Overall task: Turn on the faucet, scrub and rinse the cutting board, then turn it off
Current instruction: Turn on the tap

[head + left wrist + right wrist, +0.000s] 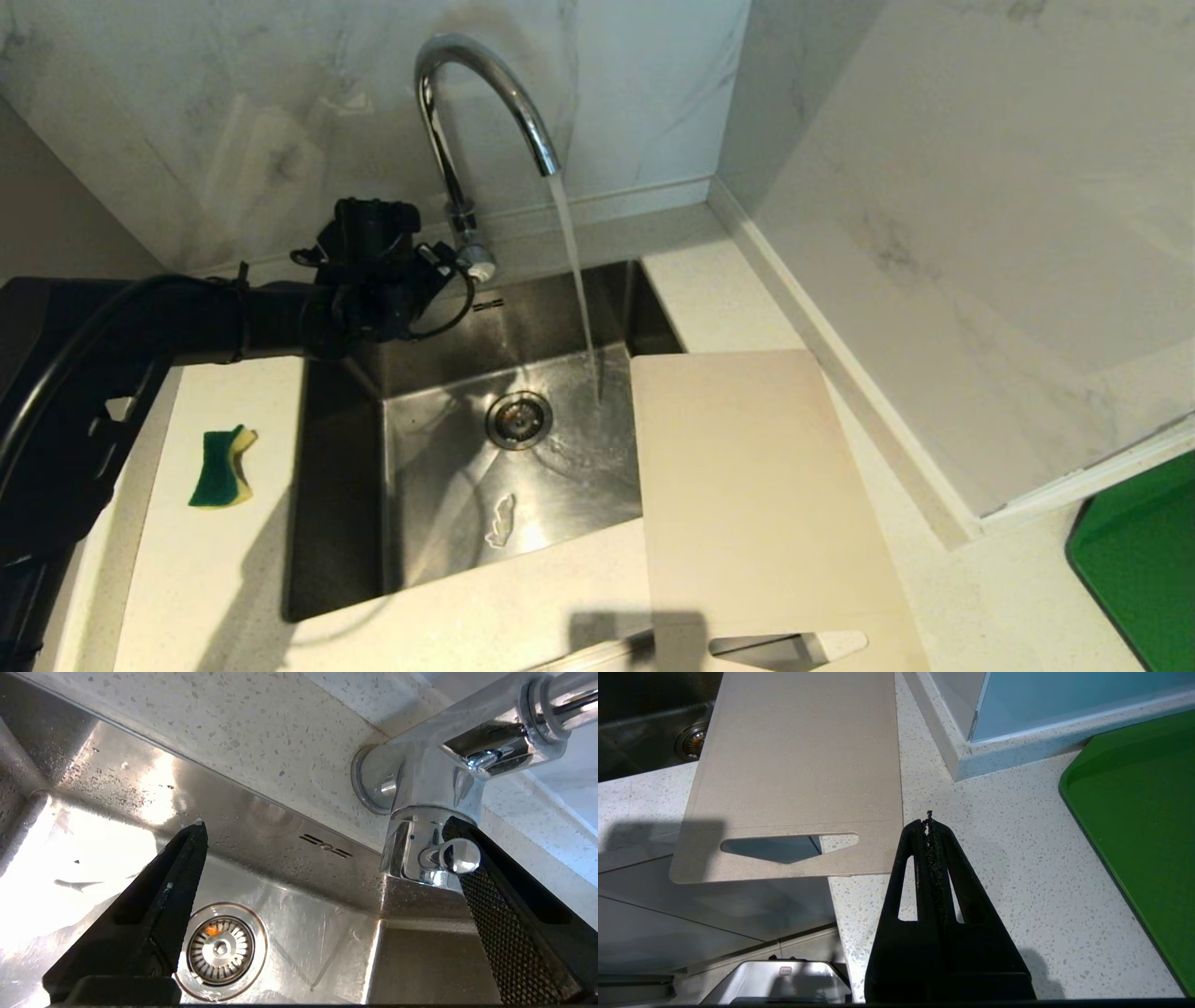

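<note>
Water runs from the faucet (467, 112) in a steady stream into the steel sink (439, 495), landing just right of the drain (518, 420). A small patch of foam lies on the sink floor nearer the front.

Left gripper (439, 266) reaches in from the left at the faucet base, jaws wide apart and holding nothing. In the left wrist view one finger (495, 905) lies right against the lever (455, 855), whose knob overlaps its textured pad; the other finger (154, 905) hangs over the sink, well apart from the faucet body. Cannot tell whether the pad actually presses the lever.

Cutting board (747, 485) lies flat on the worktop (980, 597) to the right of the sink, its far left corner jutting over the basin close to the stream. Slot handle (784, 847) sits at the near end, which overhangs the worktop's front edge.

Right gripper (929, 823) hovers above the worktop just beside the board's handle end, jaws pressed together, empty.

Sponge (222, 467), green with a yellow underside, rests on the worktop left of the sink. Green board (1139, 551) lies at the far right, well apart from the cutting board. Marble wall panels stand behind and to the right.
</note>
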Controlling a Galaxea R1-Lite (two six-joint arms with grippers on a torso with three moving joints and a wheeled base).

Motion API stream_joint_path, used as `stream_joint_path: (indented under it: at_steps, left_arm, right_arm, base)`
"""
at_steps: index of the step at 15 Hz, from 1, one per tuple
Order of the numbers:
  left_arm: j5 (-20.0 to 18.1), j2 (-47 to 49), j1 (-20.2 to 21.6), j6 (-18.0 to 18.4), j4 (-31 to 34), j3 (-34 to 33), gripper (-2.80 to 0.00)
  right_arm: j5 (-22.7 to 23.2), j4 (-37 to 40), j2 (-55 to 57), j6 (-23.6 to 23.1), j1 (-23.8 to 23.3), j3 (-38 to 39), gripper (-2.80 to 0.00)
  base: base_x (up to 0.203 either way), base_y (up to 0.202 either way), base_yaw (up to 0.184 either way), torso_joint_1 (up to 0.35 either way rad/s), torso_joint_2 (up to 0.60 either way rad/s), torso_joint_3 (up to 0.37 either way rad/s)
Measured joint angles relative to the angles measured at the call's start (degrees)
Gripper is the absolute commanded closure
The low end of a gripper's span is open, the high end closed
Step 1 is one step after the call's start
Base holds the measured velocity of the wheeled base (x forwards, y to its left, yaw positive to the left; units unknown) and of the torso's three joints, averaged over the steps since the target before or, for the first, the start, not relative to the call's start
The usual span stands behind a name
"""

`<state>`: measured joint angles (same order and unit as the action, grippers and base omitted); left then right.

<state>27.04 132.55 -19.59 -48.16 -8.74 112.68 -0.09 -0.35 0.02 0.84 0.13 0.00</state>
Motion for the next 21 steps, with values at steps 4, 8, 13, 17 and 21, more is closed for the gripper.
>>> stream_joint_path:
  at_steps: [4, 8, 13, 17, 21]
  left_arm:
    - [-3.14, -0.40, -0.15, -3.36, 2.85, 0.00, -2.80]
    - [-3.75, -0.72, -0.33, -3.96, 3.45, -0.02, -2.80]
    - [-2.15, -1.30, -1.20, -2.87, 0.51, -0.11, -2.80]
    - [1.27, -3.24, -2.09, 2.90, -4.39, -0.06, -2.80]
    - [-0.76, -8.11, -2.42, 7.78, -3.41, -0.92, -2.80]
  right_arm:
    - [0.00, 0.02, 0.00, 0.03, 0.00, 0.00, 0.00]
    - [0.00, 0.02, 0.00, 0.05, -0.02, 0.00, 0.00]
    - [-0.02, 0.04, 0.00, 0.01, -0.02, 0.00, 0.00]
    - [0.00, 0.04, 0.00, 0.03, 0.00, 0.00, 0.00]
    - [0.00, 0.02, 0.00, 0.03, -0.02, 0.00, 0.00]
  base:
    - [0.000, 0.000, 0.000, 0.000, 0.00, 0.000]
    - [0.000, 0.000, 0.000, 0.000, 0.00, 0.000]
    - [0.000, 0.000, 0.000, 0.000, 0.00, 0.000]
    - [0.000, 0.000, 0.000, 0.000, 0.00, 0.000]
    - [0.000, 0.000, 0.000, 0.000, 0.00, 0.000]
